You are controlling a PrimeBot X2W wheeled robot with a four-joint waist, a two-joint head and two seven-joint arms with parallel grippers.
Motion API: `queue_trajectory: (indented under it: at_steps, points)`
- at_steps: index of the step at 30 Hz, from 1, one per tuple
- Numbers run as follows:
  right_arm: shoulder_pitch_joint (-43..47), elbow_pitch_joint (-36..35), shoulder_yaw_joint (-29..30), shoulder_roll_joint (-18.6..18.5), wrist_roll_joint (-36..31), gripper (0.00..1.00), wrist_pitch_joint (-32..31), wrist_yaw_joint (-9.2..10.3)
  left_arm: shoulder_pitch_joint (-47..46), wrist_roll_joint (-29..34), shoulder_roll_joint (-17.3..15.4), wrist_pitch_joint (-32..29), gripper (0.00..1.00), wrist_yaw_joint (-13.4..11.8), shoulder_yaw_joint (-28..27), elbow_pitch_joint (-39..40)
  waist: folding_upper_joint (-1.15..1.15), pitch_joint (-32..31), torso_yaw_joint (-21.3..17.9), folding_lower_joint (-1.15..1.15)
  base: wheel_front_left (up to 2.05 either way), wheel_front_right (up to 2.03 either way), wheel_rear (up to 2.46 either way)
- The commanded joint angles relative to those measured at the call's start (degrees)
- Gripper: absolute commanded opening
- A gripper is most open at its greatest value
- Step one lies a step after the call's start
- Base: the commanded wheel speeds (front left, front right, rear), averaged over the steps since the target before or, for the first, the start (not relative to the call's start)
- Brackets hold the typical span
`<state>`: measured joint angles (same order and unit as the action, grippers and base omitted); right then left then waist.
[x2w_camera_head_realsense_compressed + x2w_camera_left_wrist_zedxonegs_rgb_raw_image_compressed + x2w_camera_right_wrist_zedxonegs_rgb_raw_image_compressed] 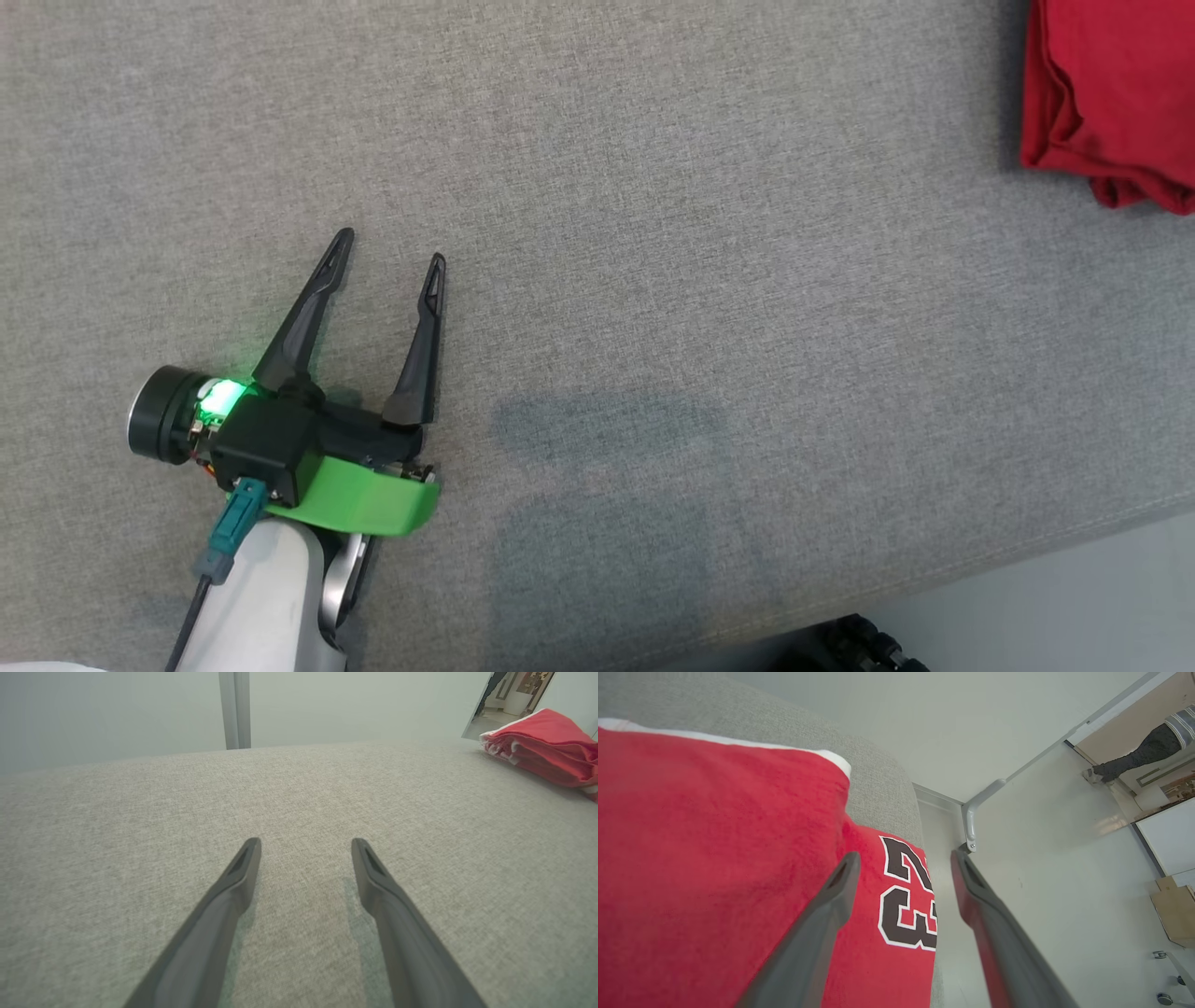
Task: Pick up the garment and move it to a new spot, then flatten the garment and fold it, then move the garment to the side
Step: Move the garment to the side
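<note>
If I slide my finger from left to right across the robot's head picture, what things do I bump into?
left gripper, fingers apart over the grey fabric surface → dark ridged thing, maybe a wheel, at the bottom edge → red garment in the top right corner.

Grey woven fabric surface spans the head view, with pale grey floor past its lower-right edge. Behind it in the left wrist view are a plain pale wall and a grey vertical post. Right wrist view: a person's dark-trousered leg in a doorway, and a brown cardboard box on the floor.
</note>
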<state>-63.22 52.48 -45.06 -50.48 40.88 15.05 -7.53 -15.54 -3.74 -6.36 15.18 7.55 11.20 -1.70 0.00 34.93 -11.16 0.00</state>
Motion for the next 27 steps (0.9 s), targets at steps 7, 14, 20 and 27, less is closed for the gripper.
queue_trajectory:
  at_steps: [7,14,20,27]
  points:
    - [3.1,-5.5,12.9,9.0,-9.0,1.00,0.2,0.09,1.2,-0.6,0.8,-0.1,1.00,-0.1,0.2,-1.2,0.00,-4.1,1.2,0.00,0.00,0.00,0.00]
    - [18.3,-20.6,26.6,20.0,-18.6,1.00,0.2,0.09,3.5,-2.4,2.8,-0.1,1.00,-0.3,-0.4,-2.8,0.00,-10.6,4.8,0.00,0.00,0.00,0.00]
    - [30.0,-28.6,31.6,29.2,-23.6,1.00,0.2,0.09,6.0,-6.3,3.4,-0.1,1.00,-2.0,-1.9,-4.5,0.00,-16.9,8.7,0.00,0.00,0.00,0.00]
    - [40.7,-35.5,34.6,38.5,-25.8,1.00,0.2,0.09,10.1,-14.0,3.5,-0.1,1.00,-4.4,-3.3,-4.9,0.00,-24.7,12.1,0.00,0.00,0.00,0.00]
